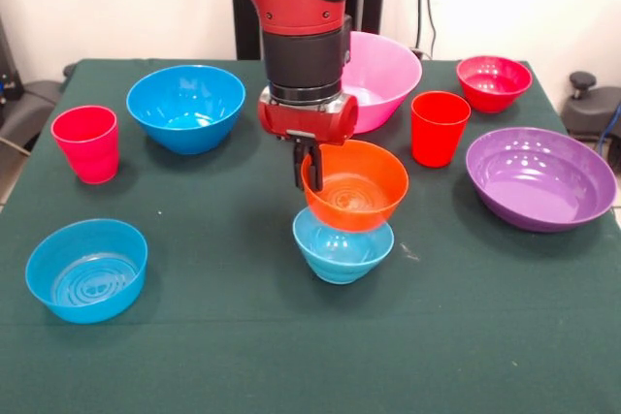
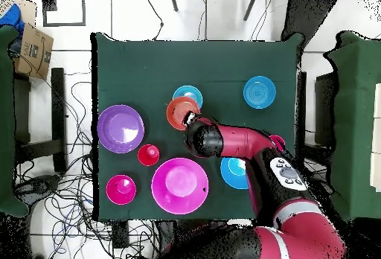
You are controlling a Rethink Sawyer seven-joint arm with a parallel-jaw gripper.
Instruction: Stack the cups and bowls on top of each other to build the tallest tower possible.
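The jaws [image 1: 310, 170] were closed on the rim of the orange bowl [image 1: 357, 184], which was held in the air, partly over the light-blue bowl [image 1: 343, 247] on the surface [image 1: 243, 336].

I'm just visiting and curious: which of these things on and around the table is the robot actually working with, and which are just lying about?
Part of the job:
- gripper shut on orange bowl
- light-blue bowl under it
- blue bowls
- pink bowl
- purple bowl
- red bowl
- two cups

Just lying about:
- cardboard box
- cables on the floor
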